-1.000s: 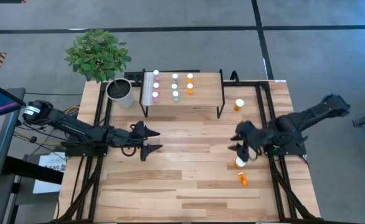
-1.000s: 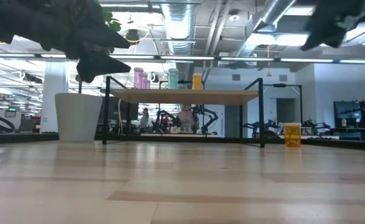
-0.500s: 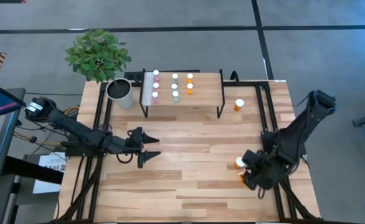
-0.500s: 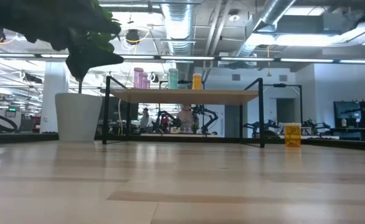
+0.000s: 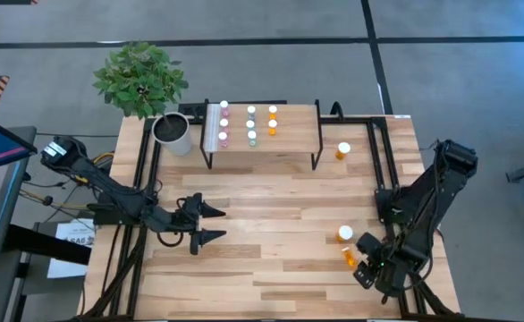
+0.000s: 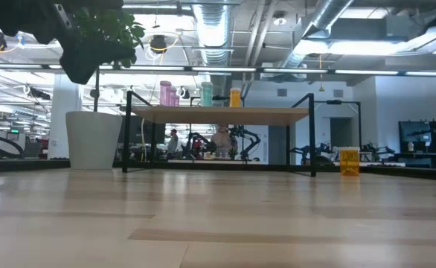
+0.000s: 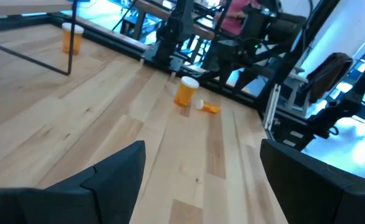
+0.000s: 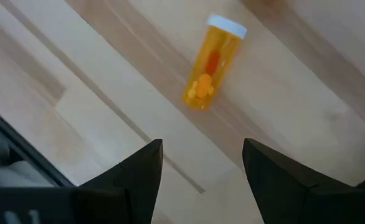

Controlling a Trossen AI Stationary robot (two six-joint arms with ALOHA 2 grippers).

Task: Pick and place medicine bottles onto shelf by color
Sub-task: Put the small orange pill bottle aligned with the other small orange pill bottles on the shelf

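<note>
right hand [image 8: 198, 168]: fingers spread apart, empty, above the tabletop [image 5: 271, 206] | lying orange bottle [image 8: 210, 61]: just ahead of this hand, on its side, long axis slanted to the finger gap | left hand [image 5: 207, 223]: open, empty, well apart | shelf [image 5: 293, 125]: far beyond bottle

Right gripper [image 8: 201, 165]: two dark fingers [image 8: 139, 168] spread wide apart, nothing between them, hovering above the wooden table [image 8: 108, 81]. Small orange bottle [image 8: 210, 62] lies on its side on the planks, white cap at the 1 o'clock end, base at the 7 o'clock end. Orange pills visible through its clear body. Bottle sits apart from both fingers, beyond the gap, touching neither. Dark table edge [image 8: 14, 143] runs diagonally near the left finger, out toward 9 o'clock.
</note>
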